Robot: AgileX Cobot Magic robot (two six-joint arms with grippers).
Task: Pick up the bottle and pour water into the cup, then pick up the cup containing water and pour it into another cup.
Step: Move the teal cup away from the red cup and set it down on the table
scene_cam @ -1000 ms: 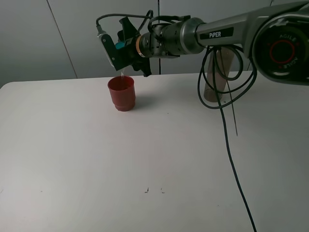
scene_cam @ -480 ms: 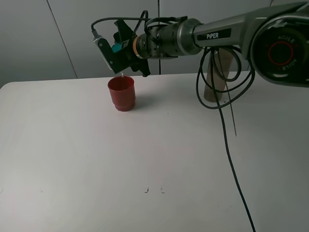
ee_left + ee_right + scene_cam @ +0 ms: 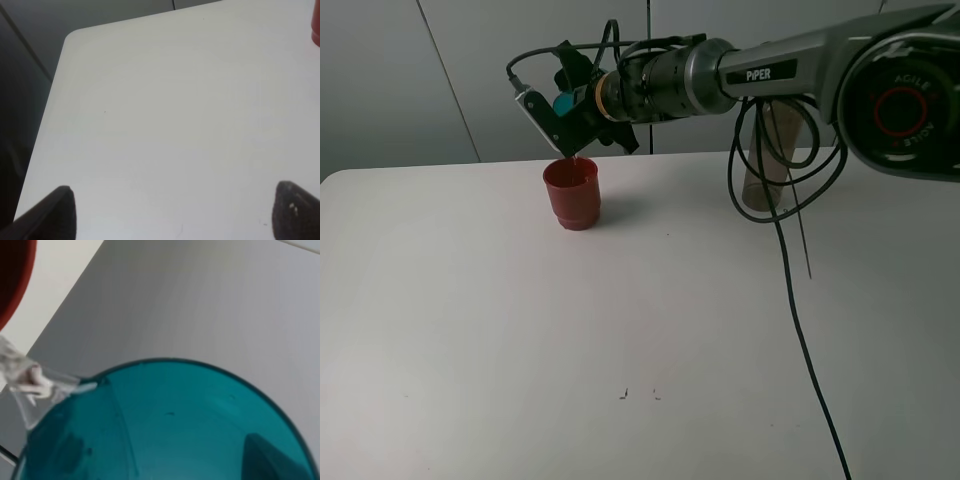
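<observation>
White tabletop [image 3: 520, 350] filled the near ground, bare but for a dangling black cable [image 3: 798, 330]. Farther back, the red cup [image 3: 572, 193] stood upright on it. Just above its rim, the teal cup [image 3: 563, 101] was held tipped steeply by the right gripper [image 3: 560, 115], whose jaws were clenched on it; water was seen at its lip [image 3: 30, 380]. The left gripper's fingertips [image 3: 55, 212] were set well apart, grasping nothing. The bottle [image 3: 772, 160] stood behind the arm, near the table's far edge.

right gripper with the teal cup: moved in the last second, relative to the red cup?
Yes. The right gripper has shifted slightly left and up and rolled further over, tipping the teal cup more steeply above the red cup, which stayed put.
</observation>
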